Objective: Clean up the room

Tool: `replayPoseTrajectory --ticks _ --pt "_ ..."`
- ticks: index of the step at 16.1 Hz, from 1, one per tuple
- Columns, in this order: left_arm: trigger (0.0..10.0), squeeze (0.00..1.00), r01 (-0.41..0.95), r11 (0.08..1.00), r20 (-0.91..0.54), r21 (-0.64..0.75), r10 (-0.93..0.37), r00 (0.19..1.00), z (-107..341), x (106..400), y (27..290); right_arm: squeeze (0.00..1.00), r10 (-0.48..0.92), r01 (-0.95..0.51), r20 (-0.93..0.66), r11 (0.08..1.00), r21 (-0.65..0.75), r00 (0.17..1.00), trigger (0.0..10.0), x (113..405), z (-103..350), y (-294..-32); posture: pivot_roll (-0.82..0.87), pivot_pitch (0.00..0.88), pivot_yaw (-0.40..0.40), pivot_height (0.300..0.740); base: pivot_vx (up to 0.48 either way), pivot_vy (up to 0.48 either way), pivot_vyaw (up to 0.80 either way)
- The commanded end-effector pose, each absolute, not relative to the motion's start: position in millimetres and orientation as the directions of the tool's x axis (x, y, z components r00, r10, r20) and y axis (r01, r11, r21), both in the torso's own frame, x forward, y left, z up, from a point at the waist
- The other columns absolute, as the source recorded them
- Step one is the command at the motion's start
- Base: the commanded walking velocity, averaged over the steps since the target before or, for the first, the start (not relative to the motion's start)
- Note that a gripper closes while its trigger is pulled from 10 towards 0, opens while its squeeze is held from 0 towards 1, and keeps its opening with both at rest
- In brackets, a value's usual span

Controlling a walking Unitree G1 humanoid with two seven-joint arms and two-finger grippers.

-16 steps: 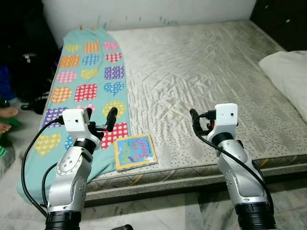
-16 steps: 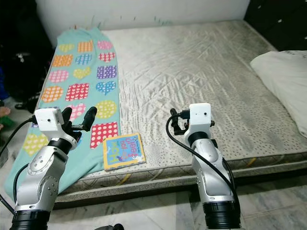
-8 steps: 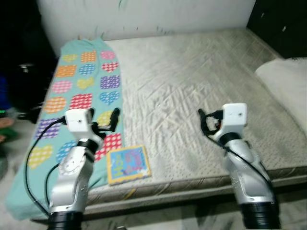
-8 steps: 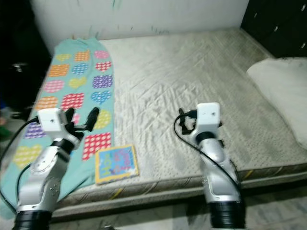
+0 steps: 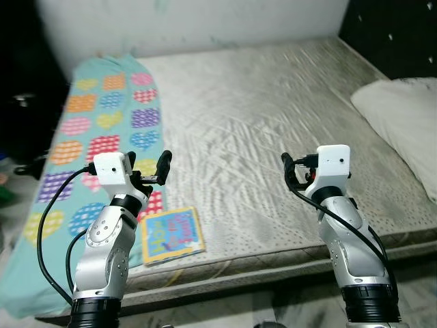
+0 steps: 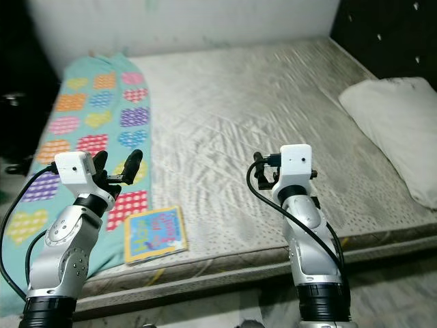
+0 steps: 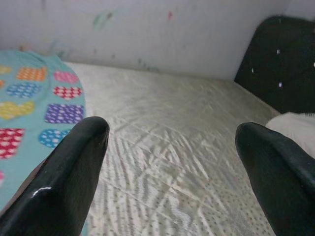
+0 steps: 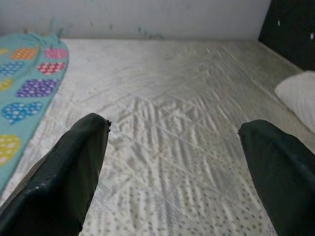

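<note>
A colourful children's book (image 5: 172,234) lies flat near the front edge of a bare mattress (image 5: 273,116). A teal blanket with dotted hearts (image 5: 95,123) runs down the mattress's left side and hangs over the front. A white pillow (image 5: 399,116) rests at the right. My left gripper (image 5: 147,167) hovers open above the blanket's edge, just behind the book. My right gripper (image 5: 300,167) hovers open over the front middle of the mattress, holding nothing. In the wrist views the left fingers (image 7: 69,167) and the right fingers (image 8: 74,167) stand wide apart over the bed.
A white wall (image 5: 205,20) backs the bed and a dark padded headboard (image 5: 399,34) stands at the far right. Dark shapes (image 5: 20,102) sit on the floor to the left. A strip of pale floor (image 5: 225,311) lies before the bed.
The whole picture has shifted, so the camera has moved: more of the pillow and headboard show at the right. Both arms keep the same raised pose and the book lies where it was.
</note>
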State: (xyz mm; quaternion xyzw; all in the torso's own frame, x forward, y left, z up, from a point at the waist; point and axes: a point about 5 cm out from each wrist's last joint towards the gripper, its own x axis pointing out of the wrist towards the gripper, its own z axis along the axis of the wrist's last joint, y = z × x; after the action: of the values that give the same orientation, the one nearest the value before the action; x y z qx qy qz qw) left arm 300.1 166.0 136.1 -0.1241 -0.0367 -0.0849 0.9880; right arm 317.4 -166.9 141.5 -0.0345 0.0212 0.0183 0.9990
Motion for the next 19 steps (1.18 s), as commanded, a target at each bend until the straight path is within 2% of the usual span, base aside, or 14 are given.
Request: replayPoseTrajectory --ticks 1,8,12,19 --pt "10.0 0.00 0.143 0.962 0.082 -0.231 -0.127 0.988 134.1 298.0 175.7 0.00 0.053 -0.056 -0.041 0.997 -0.062 0.998 10.0 317.7 142.1 -159.7 -0.12 0.100 0.045 0.740 0.000 0.480 0.00" --pt "10.0 0.00 0.135 0.964 0.089 -0.229 -0.117 0.989 135.0 298.9 176.0 0.00 0.058 -0.060 -0.042 0.996 -0.064 0.997 10.0 318.8 141.5 -159.9 -0.12 0.096 0.045 0.740 0.000 0.466 0.00" --pt "10.0 0.00 0.150 0.964 0.127 -0.220 -0.124 0.984 139.6 298.5 176.5 0.00 0.062 -0.065 -0.042 0.996 -0.068 0.997 10.0 319.4 141.2 -159.5 -0.12 0.092 0.044 0.740 0.000 0.000 0.00" --pt "10.0 0.00 0.175 0.957 0.140 -0.230 -0.146 0.979 140.4 297.9 174.9 0.00 0.063 -0.066 -0.043 0.996 -0.067 0.997 10.0 320.1 140.2 -158.7 -0.12 0.094 0.046 0.740 0.344 0.000 0.00"
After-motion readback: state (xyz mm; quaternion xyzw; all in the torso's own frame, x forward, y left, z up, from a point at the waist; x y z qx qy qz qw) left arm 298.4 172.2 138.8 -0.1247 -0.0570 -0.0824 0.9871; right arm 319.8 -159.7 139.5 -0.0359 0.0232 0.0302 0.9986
